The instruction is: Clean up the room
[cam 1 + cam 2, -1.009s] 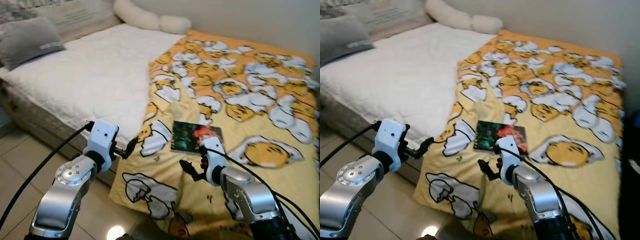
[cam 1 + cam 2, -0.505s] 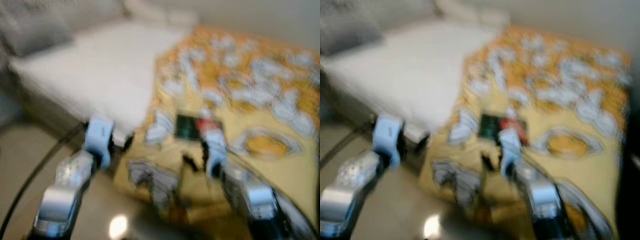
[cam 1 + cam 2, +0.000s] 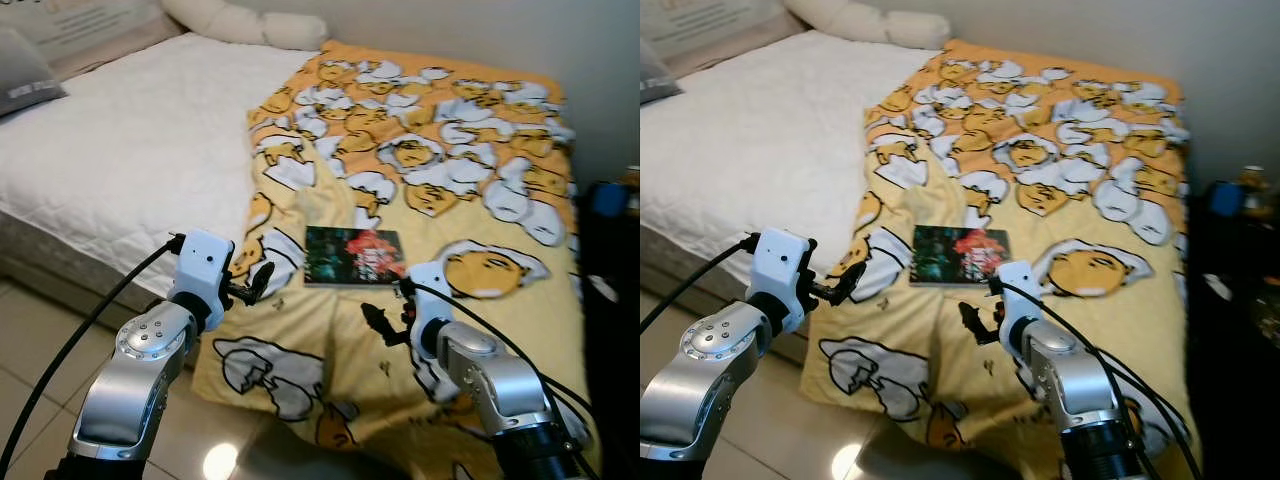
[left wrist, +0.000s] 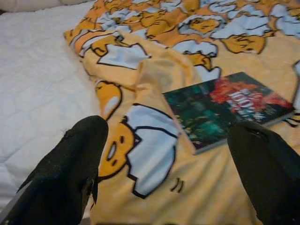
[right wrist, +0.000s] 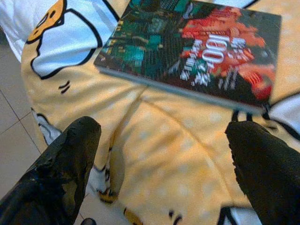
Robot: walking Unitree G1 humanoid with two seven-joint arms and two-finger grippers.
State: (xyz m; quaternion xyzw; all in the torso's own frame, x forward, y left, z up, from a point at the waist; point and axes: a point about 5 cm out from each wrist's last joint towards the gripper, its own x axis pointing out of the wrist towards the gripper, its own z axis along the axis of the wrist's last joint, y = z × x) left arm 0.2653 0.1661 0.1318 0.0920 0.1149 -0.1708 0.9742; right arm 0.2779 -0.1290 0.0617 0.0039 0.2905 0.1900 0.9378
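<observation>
A book (image 3: 354, 255) with a dark green and red cover lies flat on the yellow cartoon-egg blanket (image 3: 470, 190) that covers the right half of the bed. My left gripper (image 3: 258, 284) is open, held over the blanket's near left edge, to the left of the book and a little nearer than it. Just in front of the book's near edge my right gripper (image 3: 388, 322) hovers open, holding nothing. The book (image 5: 197, 49) lies just beyond the right fingers (image 5: 65, 164) in the right wrist view, and the book (image 4: 225, 105) lies ahead between the left fingers in the left wrist view.
The white mattress (image 3: 120, 150) takes the bed's left half, with a grey pillow (image 3: 22, 72) and white pillows (image 3: 240, 22) at its head. Tiled floor (image 3: 30, 340) lies at the near left. Dark furniture (image 3: 608, 250) with small items stands at the right.
The camera has shifted, so the bed and book sit further left in the picture. The middle frames are blurred by this motion. Both grippers keep their open pose near the book.
</observation>
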